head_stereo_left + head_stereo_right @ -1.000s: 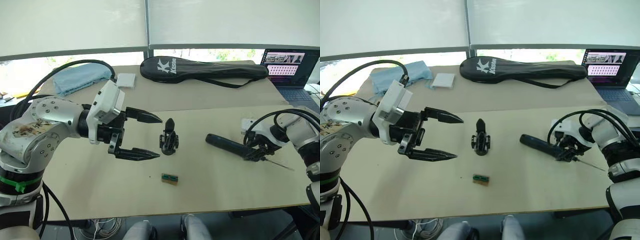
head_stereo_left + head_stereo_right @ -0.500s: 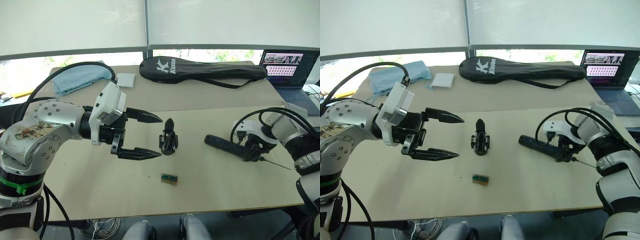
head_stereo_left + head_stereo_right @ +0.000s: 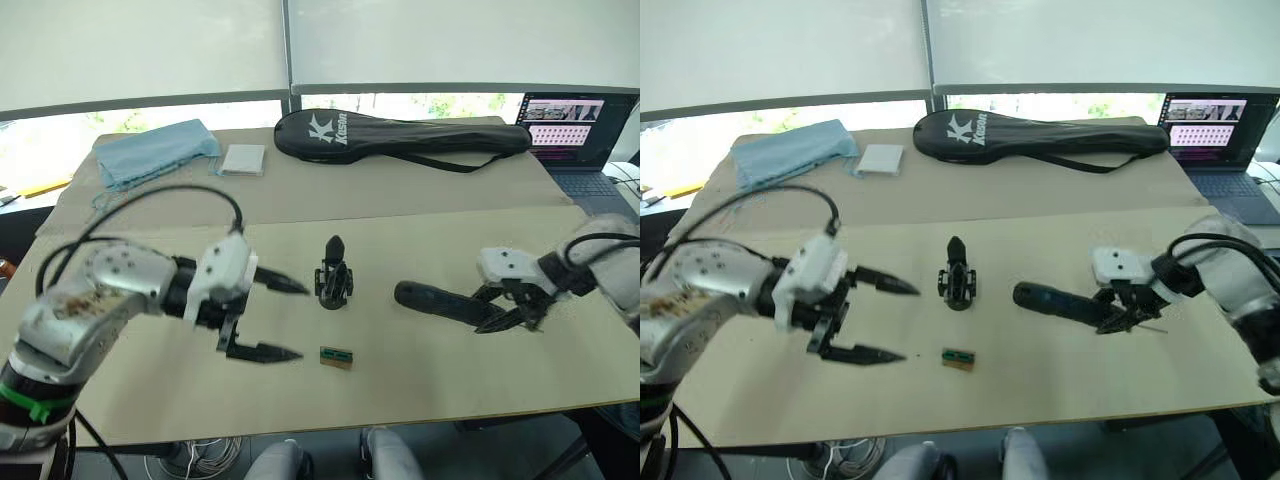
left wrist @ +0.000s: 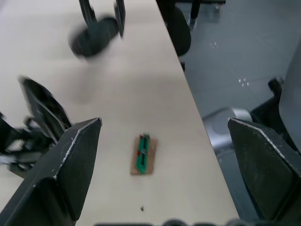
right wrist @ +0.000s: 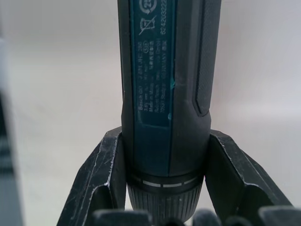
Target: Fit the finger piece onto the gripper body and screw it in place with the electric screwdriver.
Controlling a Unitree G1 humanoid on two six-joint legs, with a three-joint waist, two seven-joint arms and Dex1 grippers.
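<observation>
The gripper body (image 3: 335,282) stands upright at the table's middle, one pointed black finger sticking up from it. My left gripper (image 3: 291,321) hovers open just left of it, with nothing between its fingers (image 4: 70,179). The gripper body (image 4: 37,117) lies off to one side of the left wrist view. The electric screwdriver (image 3: 438,303) lies low over the table to the right. My right gripper (image 3: 508,312) is shut on its bit end, fingers (image 5: 104,179) pressed against both sides of the black barrel (image 5: 169,94). The finger piece is on the gripper body.
A small green-topped block (image 3: 337,357) lies near the front edge, below the gripper body. A long black racket bag (image 3: 400,135), a blue cloth (image 3: 155,150) and a white pad (image 3: 243,159) lie at the back. A laptop (image 3: 580,125) stands at the far right.
My left gripper, still open, has dropped lower and come nearer the front edge. The right gripper has shifted the screwdriver slightly left and higher.
</observation>
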